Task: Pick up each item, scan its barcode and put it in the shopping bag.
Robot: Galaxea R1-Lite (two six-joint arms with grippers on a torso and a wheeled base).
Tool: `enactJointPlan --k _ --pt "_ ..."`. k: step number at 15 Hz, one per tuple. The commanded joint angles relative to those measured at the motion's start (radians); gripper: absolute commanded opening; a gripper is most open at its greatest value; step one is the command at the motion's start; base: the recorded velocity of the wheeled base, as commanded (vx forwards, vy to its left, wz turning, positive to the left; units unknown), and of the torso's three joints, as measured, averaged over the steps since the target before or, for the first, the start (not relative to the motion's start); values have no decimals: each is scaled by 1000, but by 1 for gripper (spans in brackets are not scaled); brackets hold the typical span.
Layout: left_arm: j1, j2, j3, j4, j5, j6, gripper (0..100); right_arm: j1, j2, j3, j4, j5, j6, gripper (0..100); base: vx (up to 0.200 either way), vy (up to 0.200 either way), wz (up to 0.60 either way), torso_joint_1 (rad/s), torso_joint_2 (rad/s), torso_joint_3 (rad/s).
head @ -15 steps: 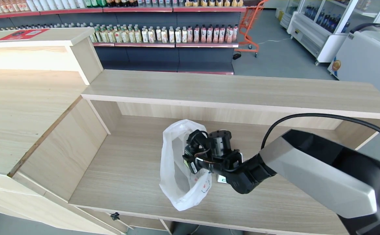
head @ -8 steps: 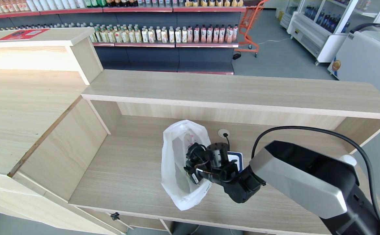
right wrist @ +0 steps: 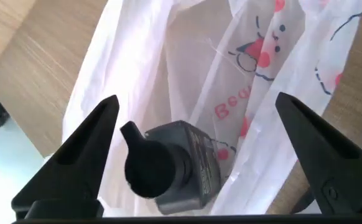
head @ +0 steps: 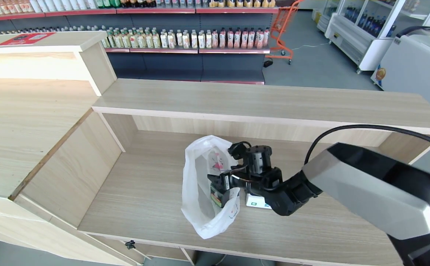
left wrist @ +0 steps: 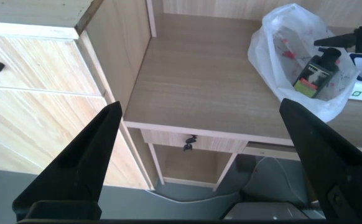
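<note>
**A:** Where is the right hand [right wrist: 196, 102] sitting?

**B:** It is hanging right at the mouth of the shopping bag [head: 194, 192]. Its two fingers are spreading wide apart, so it is released and gripping nothing.

**A:** And the item?

**B:** A dark bottle [right wrist: 181, 165] with a black spout cap is lying inside the bag. It is leaning at a tilt, with its cap pointing up toward the hand. In the right wrist view it is sitting between the spread fingers, and neither finger is touching it. A green and red label is showing on its side.

**A:** How is the bag standing?

**B:** The thin white plastic bag, printed with red cartoon marks, is standing open on the wooden tabletop [head: 144, 192]. It is below the raised counter ledge [head: 259, 101].

**A:** Is anything lying next to it?

**B:** A small white scanner [head: 255, 201] is resting on the tabletop just beside the bag, on the robot's right, partly under the right arm.

**A:** What is the left hand [left wrist: 199, 104] doing?

**B:** It is hovering low, well apart from the bag, off the near edge of the tabletop by the wooden drawer fronts [left wrist: 38, 124]. Its fingers are gaping wide, and it is released and carrying nothing.

**A:** And behind the counter?

**B:** Shelves of drink bottles [head: 185, 38] are lining the aisle.
</note>
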Motion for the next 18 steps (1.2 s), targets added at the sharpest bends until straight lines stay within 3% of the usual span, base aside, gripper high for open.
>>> enactJointPlan --k 1,3,5,6,8,9,10,13,16,18 --pt "-2 0 0 0 0 0 100 -53 -302 123 77 113 212 100 0 0 0 0 0 0" --pt "0 0 0 0 0 0 100 -72 -523 209 234 242 343 100 0 0 0 0 0 0" --pt "0 0 0 0 0 0 100 -115 -727 297 436 334 367 100 0 0 0 0 0 0" --pt "0 0 0 0 0 0 100 -125 -788 352 446 292 335 100 0 0 0 0 0 0" --pt "0 0 0 0 0 0 100 -174 -859 433 455 144 145 100 0 0 0 0 0 0" --pt "0 0 0 2 0 0 100 -201 -929 514 452 -24 -6 100 0 0 0 0 0 0" --pt "0 0 0 0 0 0 100 -212 -990 560 452 -76 -44 100 0 0 0 0 0 0" --pt "0 0 0 0 0 0 100 -212 -1145 718 453 -166 -50 100 0 0 0 0 0 0" --pt "0 0 0 0 0 -3 100 -230 -1181 734 459 -246 -49 100 0 0 0 0 0 0" --pt "0 1 0 0 0 -3 100 -260 -1176 725 459 -246 -49 100 -100 -100 0 6 1 1"
